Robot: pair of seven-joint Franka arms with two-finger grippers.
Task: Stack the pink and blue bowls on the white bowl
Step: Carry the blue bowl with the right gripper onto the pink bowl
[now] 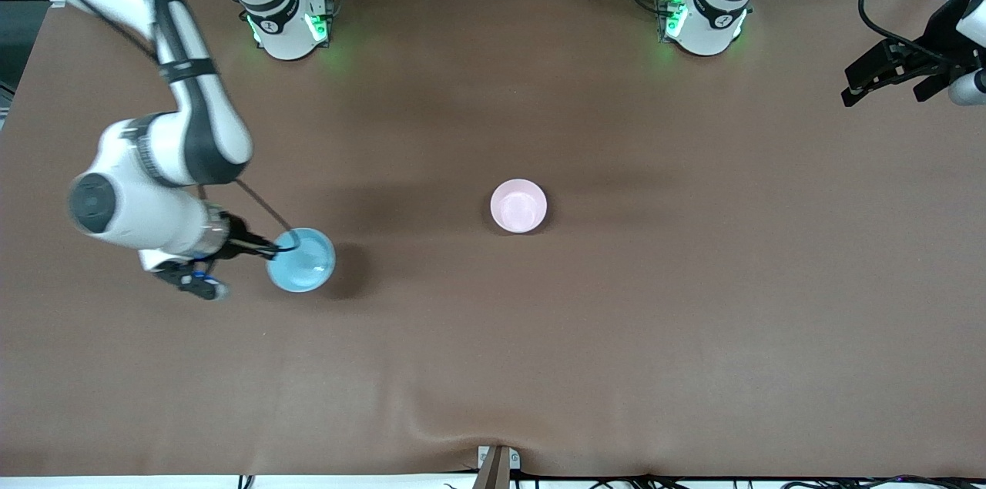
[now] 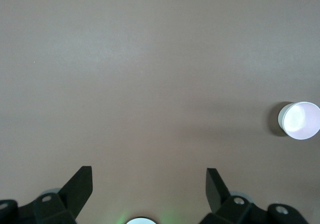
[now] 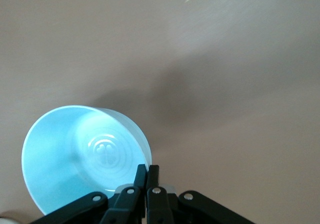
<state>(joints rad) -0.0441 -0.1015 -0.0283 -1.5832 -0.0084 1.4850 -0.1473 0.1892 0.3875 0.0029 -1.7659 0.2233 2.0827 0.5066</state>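
My right gripper (image 1: 276,248) is shut on the rim of the light blue bowl (image 1: 304,262) and holds it tilted a little above the table, toward the right arm's end. In the right wrist view the fingers (image 3: 148,171) pinch the wall of the blue bowl (image 3: 75,154), one inside and one outside. The pale pink bowl (image 1: 518,205) sits upright on the table's middle and also shows in the left wrist view (image 2: 301,120). No separate white bowl shows. My left gripper (image 1: 886,92) is open and empty (image 2: 148,179), waiting high over the left arm's end.
The brown table cover (image 1: 616,335) spreads wide around both bowls. The two arm bases (image 1: 286,27) (image 1: 705,19) stand at the edge farthest from the front camera. A small metal bracket (image 1: 497,462) sits at the edge nearest that camera.
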